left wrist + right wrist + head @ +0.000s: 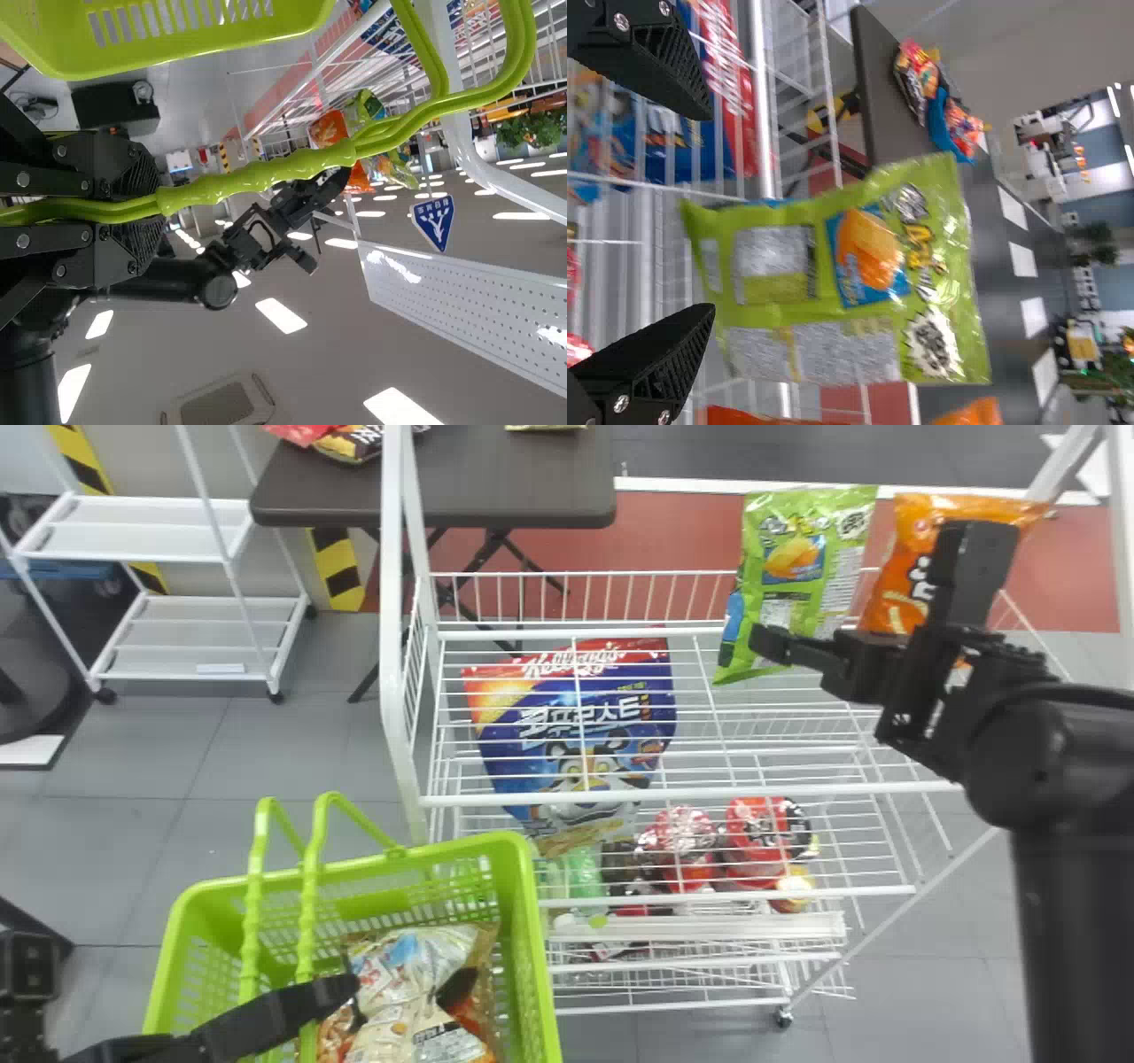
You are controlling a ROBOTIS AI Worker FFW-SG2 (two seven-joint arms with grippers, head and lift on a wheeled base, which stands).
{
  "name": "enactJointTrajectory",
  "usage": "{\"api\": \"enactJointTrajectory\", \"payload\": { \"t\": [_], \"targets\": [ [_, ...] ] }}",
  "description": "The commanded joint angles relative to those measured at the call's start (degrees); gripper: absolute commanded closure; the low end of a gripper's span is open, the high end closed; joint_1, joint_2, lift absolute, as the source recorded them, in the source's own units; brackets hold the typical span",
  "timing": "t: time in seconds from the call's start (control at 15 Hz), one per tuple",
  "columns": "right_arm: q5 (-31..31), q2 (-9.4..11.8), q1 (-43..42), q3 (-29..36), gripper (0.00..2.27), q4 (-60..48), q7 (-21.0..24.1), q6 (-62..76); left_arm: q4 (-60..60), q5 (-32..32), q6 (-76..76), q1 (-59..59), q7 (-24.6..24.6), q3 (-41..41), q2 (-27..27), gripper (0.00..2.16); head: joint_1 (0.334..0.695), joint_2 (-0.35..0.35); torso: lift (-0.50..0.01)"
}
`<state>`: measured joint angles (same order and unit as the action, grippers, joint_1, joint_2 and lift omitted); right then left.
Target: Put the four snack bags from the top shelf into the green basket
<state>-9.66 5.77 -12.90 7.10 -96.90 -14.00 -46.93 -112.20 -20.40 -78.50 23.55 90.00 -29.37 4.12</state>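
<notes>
Eyeing the green bag (833,292): your right claw (707,212) is open, left claw (159,204) gripping basket handles (292,170).
Prob light, slick, crushable, so pinch mid-bag softly.

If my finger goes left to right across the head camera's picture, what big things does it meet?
White cart → green basket → big blue bag → green snack bag → orange snack bag.

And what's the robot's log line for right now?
right gripper: open, facing green bag | left gripper: gripping basket handles | orange bag: on top shelf
</notes>
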Motion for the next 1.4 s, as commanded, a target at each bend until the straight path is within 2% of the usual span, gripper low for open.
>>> {"api": "enactJointTrajectory", "payload": {
  "t": [0.0, 0.2, 0.33, 0.4, 0.47, 0.6, 0.67, 1.0, 1.33],
  "targets": [
    [3.95, -0.41, -5.73, -1.12, 0.04, 11.12, 0.03, 6.89, 0.23, -0.25, 0.14, 0.00, 0.57, -0.25, -0.08, 2.15, 0.695, -0.071, 0.000],
    [9.05, -0.58, -12.06, -4.02, 0.08, 24.22, 0.91, 15.51, 0.84, -0.52, 0.84, 0.00, 0.57, -0.95, -0.08, 2.15, 0.695, -0.082, 0.000],
    [11.16, -0.84, -16.01, -4.90, 0.26, 31.69, 1.08, 19.02, 1.19, -0.96, 1.55, 0.18, 0.57, -1.56, -0.17, 2.15, 0.695, -0.073, 0.000],
    [11.77, -0.84, -17.07, -5.52, 0.53, 33.44, 0.82, 19.37, 1.46, -1.13, 1.72, 0.18, 0.57, -2.00, -0.17, 2.15, 0.695, -0.070, 0.000],
    [11.77, -0.84, -17.16, -5.52, 0.96, 33.62, 0.29, 19.37, 1.72, -1.22, 2.08, 0.18, 0.57, -2.18, -0.17, 2.15, 0.695, -0.066, 0.000],
    [11.51, -0.84, -15.57, -5.43, 2.03, 32.65, 0.82, 18.67, 2.25, -1.22, 2.25, 0.09, 0.57, -2.18, -0.08, 2.15, 0.695, -0.055, 0.000],
    [11.42, -1.37, -14.34, -5.34, 2.20, 30.63, 1.08, 18.14, 2.25, -1.22, 2.25, 0.00, 0.57, -2.18, -0.17, 2.15, 0.695, -0.050, 0.000],
    [9.84, -1.37, -7.84, -4.55, 2.25, 17.27, 0.56, 14.10, 2.25, -1.22, 2.25, -0.26, 0.57, -1.92, -0.08, 2.15, 0.695, -0.045, 0.000],
    [2.81, -1.46, 6.75, -4.37, 2.25, -14.37, 0.21, -5.94, 2.25, -1.13, 2.25, -0.35, 0.57, -1.92, -0.17, 2.15, 0.695, -0.026, 0.000]
  ]
}}
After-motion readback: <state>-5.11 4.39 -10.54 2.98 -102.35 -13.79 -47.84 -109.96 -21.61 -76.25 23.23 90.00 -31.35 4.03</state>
